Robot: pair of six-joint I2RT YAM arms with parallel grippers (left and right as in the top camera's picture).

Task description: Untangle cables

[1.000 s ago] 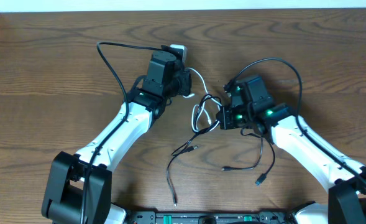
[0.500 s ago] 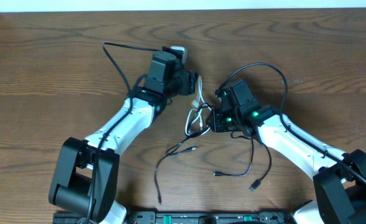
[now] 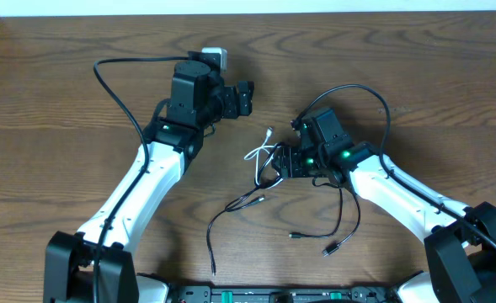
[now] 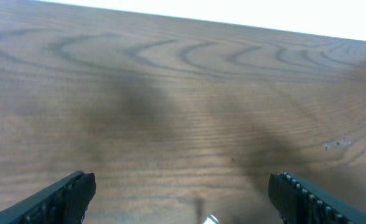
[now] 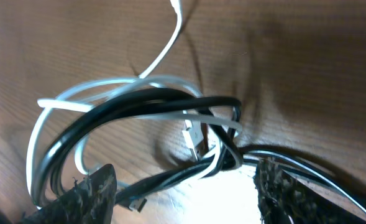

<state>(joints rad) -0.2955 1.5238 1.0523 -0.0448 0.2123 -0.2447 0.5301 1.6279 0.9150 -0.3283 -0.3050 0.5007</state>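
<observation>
Overhead and wrist views, wooden table (image 3: 450, 76). The far edge runs along the top of the overhead view, with a pale strip beyond it. Bare wood lies open on the far left, the far right and between the two arms near the front edge.

The left gripper (image 3: 246, 98) sits toward the far edge. Its fingers (image 4: 61, 196) are spread wide with only wood between them, and it holds nothing. It lies apart from the tangle, on the tangle's far-left side.

The right gripper (image 3: 283, 162) is at the tangle's right side. Its jaws stand apart, with loops of cable lying in and just ahead of the gap, not pinched.

The white cable (image 3: 260, 152) and black cable (image 3: 231, 206) are wound together near the table's centre. In the right wrist view the black loops cross over the white ones.

The bundle's long axis runs diagonally. The white plug end points toward the far edge, while the black tails trail toward the front-left, ending near the front edge.
</observation>
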